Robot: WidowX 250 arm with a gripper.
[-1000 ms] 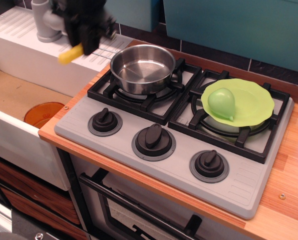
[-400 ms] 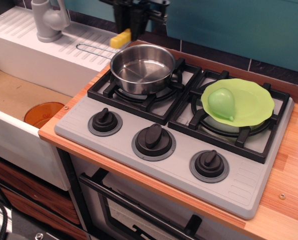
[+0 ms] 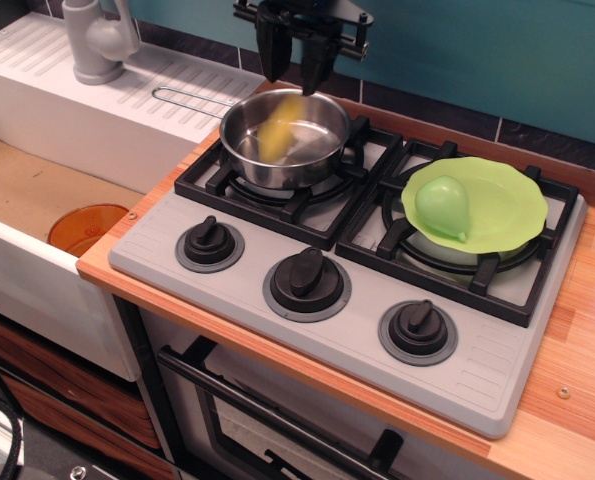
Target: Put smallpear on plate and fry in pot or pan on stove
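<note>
Hanging above the far rim of the shiny round stainless-steel saucepan [image 3: 285, 135], black pincer [image 3: 297, 62] with fingers apart and nothing between them, pointed straight down so that anything let go lands inside the low walls. Blurred in mid-fall inside that saucepan, short bright-yellow ridged plastic fry [image 3: 278, 132], free of the fingers and, by the smear, not yet settled on the bottom. Seated on the left black burner grate of the grey toy stove [image 3: 327, 300], saucepan with its thin wire-loop handle [image 3: 189, 97] reaching left toward the white draining board [image 3: 97, 90], clear of the arm's line of descent. Resting on the right burner grate, round lime-green plastic plate [image 3: 502, 205] with scalloped rim, carrying the small smooth light-green plastic pear [image 3: 443, 207] on its left half, tapered tip toward the front, flat enough to stop it rolling off. Judged from this: pear part done, fry part all but done once the stick lies still. Three black knobs untouched along the stove's front, wooden tabletop [image 3: 577, 350] bare to the right.
</note>
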